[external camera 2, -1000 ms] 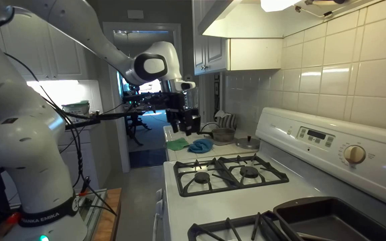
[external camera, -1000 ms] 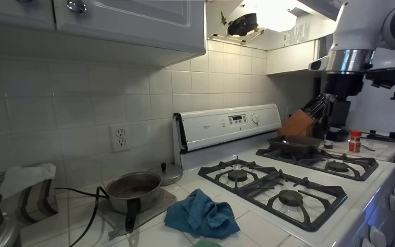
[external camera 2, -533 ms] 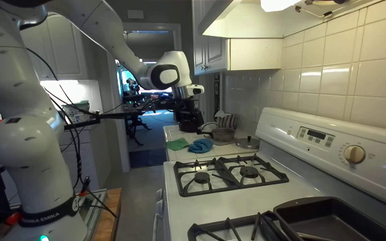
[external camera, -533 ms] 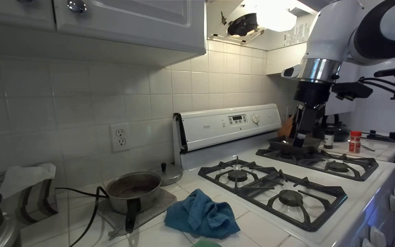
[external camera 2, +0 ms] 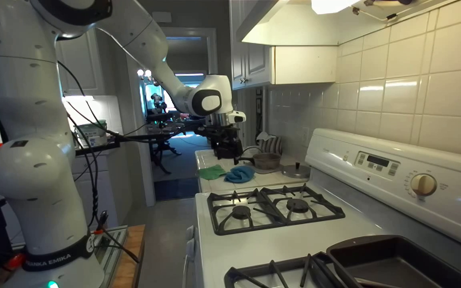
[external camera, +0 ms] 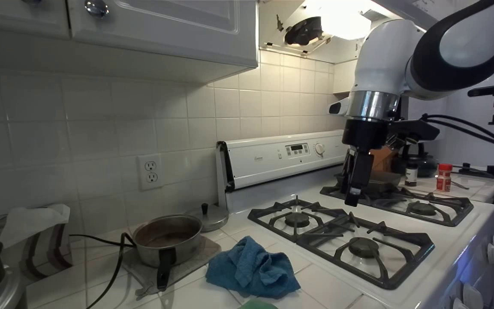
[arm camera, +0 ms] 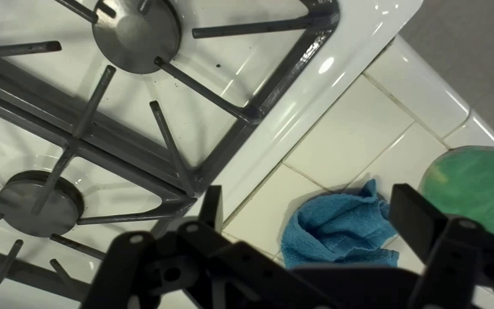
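Observation:
My gripper (arm camera: pixel 307 193) is open and empty, its two black fingers wide apart. In an exterior view the gripper (external camera: pixel 352 199) points down in the air by the stove; it also shows in an exterior view (external camera 2: pixel 236 160), dark against the counter. A crumpled blue cloth (arm camera: pixel 337 227) shows between and below the fingers in the wrist view, apart from them. It lies on the white tiled counter beside the stove in both exterior views (external camera: pixel 253 268) (external camera 2: pixel 239 175). A green cloth (external camera 2: pixel 212 172) lies next to it; its green surface (arm camera: pixel 476 184) is at the wrist view's right edge.
Black burner grates (external camera: pixel 365 249) stand up from the white stove. A metal pot (external camera: pixel 167 242) with a black handle and a lid (external camera: pixel 212 219) are beside the blue cloth. A dark baking pan (external camera 2: pixel 406 264), red-capped jar (external camera: pixel 443 178) and knife block (external camera: pixel 382 159) are farther along. A range hood hangs above.
The arm has swung left and lowered in an exterior view, bringing the gripper from near the knife block toward the front burners and cloth side. The cloths, pot and pan have not moved.

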You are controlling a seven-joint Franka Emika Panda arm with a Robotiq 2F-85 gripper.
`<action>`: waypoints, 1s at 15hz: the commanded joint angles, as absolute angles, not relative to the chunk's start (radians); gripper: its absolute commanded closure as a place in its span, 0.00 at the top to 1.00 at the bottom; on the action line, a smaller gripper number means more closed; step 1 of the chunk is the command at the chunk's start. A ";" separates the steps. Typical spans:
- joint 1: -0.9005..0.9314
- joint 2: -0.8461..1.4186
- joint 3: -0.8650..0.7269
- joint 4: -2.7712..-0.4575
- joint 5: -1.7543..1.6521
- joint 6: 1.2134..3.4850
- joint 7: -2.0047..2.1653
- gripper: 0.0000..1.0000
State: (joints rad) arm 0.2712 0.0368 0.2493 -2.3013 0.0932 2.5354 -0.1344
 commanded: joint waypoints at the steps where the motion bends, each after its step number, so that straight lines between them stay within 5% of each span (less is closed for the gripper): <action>1: 0.333 0.033 0.302 -2.302 -0.079 2.466 0.101 1.00; 5: 0.433 0.076 0.389 -2.234 -0.204 2.356 0.399 1.00; 15: 0.431 0.054 0.389 -2.263 -0.169 2.379 0.377 1.00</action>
